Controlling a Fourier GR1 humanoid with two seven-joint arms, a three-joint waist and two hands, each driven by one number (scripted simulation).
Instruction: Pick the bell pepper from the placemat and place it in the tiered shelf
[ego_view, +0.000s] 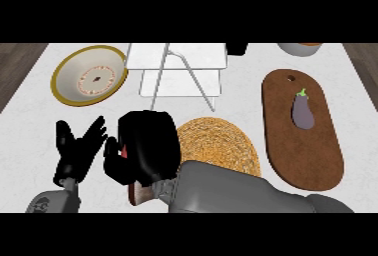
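**Right hand curled on the pepper beside the placemat**

Right hand (148, 145) sits at the left edge of the woven placemat (221, 147), and from my seat I see its black fingers curled down around something red. Only a sliver of the bell pepper (126, 151) shows, between the thumb and the palm; the hand hides the rest. A reddish-brown patch near the wrist peeks out below the palm, and I cannot tell what it is. The grey forearm runs in from the near right and covers the placemat's near edge.

Just left of it, the left hand (77, 150) rests with its fingers straight and spread, pointing far, holding nothing.

Moving outward, the placemat is a round, tan, coarse-woven disc. Far from the hands stands the tiered shelf (177, 67), flat white panels on thin metal legs, one leg slanting down toward the placemat. Left of the shelf lies a cream plate (88, 75) with a gold rim and a dotted ring at its centre.

On the right, well apart from the hands, a long dark-brown wooden cutting board (303, 150) with rounded ends carries a purple eggplant (303, 111) with a green stem. A white bowl (301, 48) is cut off at the far edge. All this rests on a pale, speckled counter (29, 120).
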